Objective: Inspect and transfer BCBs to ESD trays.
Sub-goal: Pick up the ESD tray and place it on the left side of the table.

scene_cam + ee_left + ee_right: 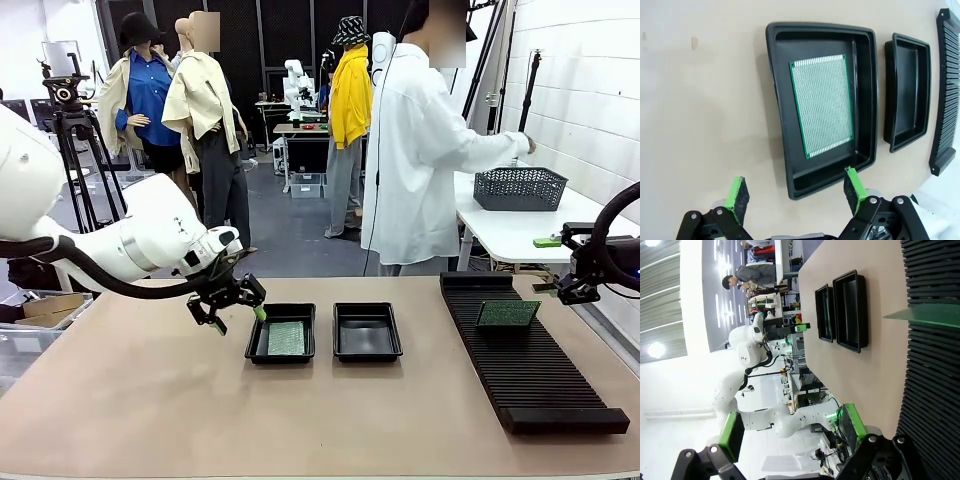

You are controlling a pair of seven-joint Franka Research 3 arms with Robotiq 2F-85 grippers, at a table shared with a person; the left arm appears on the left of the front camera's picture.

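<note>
Tabletop (pixel 120 400) held one board (pixel 286 338) in a tray (pixel 281 308); left claw (pixel 238 315) and right claw (pixel 552 289) gaped wide, empty. Next move, likely: grab the tray board (pixel 508 314).

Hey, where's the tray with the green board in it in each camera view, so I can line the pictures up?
Front view: the tray with the board sits left of centre.
Left wrist view: that tray is in the middle.
Right wrist view: that tray is upper middle, edge-on, farther from the ribbed rack.
Shared landmark: the empty tray beside it, toward that rack.
</note>
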